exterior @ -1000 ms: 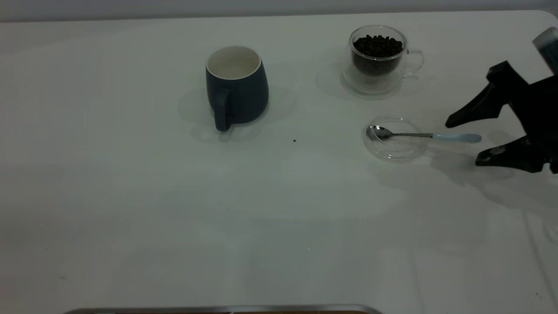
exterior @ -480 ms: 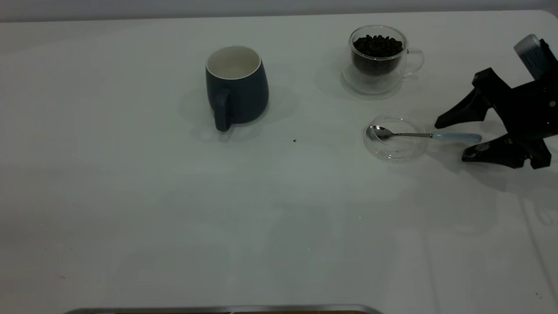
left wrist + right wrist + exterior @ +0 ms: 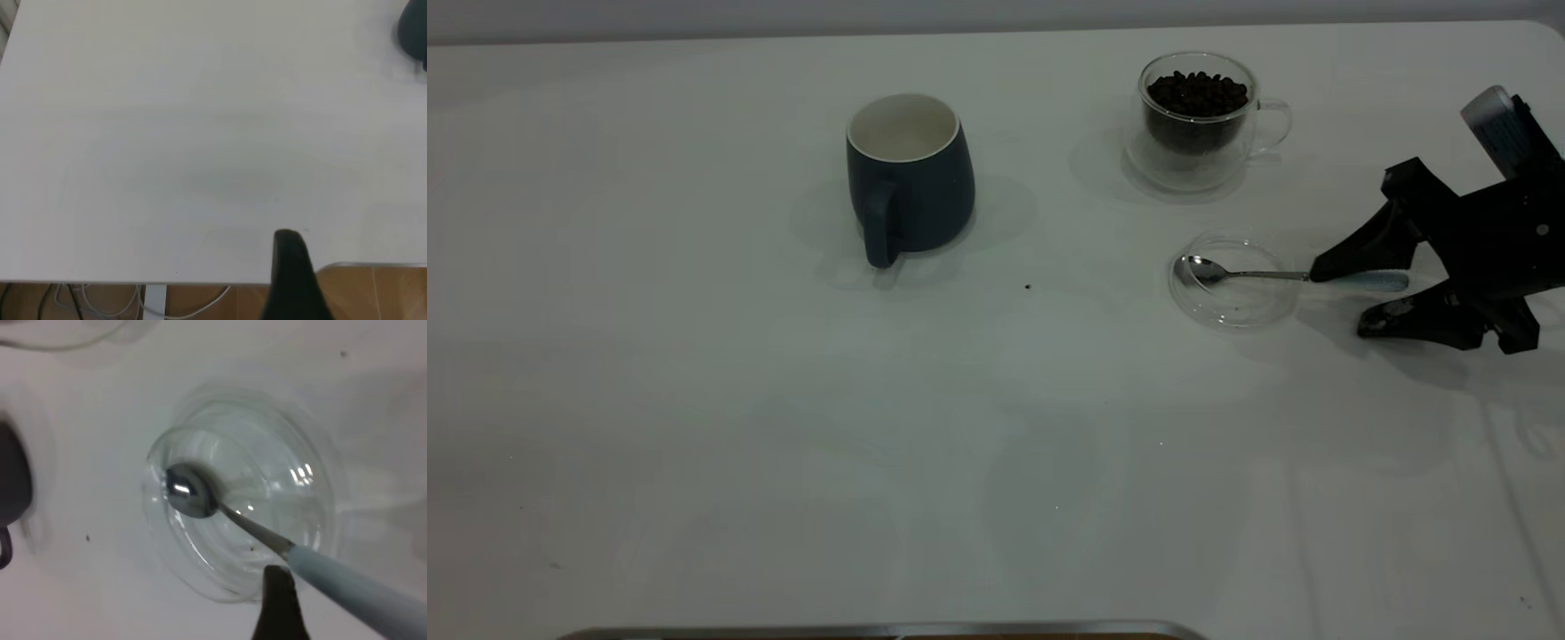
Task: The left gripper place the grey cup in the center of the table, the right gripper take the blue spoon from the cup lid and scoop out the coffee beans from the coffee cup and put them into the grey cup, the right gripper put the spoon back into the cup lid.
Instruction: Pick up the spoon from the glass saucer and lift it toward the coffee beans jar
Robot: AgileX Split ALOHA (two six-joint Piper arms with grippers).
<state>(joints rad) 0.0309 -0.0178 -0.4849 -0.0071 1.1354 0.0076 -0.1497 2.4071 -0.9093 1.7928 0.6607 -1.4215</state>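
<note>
The grey cup (image 3: pixel 910 178) stands upright near the table's middle, handle toward the front. The coffee cup (image 3: pixel 1199 120) with coffee beans (image 3: pixel 1197 93) stands at the back right. The blue spoon (image 3: pixel 1280 276) lies with its bowl in the cup lid (image 3: pixel 1234 302) and its pale handle sticking out to the right. My right gripper (image 3: pixel 1343 300) is open, low over the table, with its fingers on either side of the handle end without gripping it. The right wrist view shows the spoon (image 3: pixel 333 577), the lid (image 3: pixel 293 453) and one finger (image 3: pixel 277 607) beside the handle. The left gripper is out of the exterior view.
In the left wrist view one finger (image 3: pixel 291 267) hangs over the table's (image 3: pixel 167 133) edge, far from the grey cup (image 3: pixel 413 30). A dark speck (image 3: pixel 1028 287) lies between cup and lid. A metal edge (image 3: pixel 871 631) runs along the front.
My right gripper has moved left and down toward the spoon; its fingers now straddle the handle end. The cups, lid and spoon have not moved.
</note>
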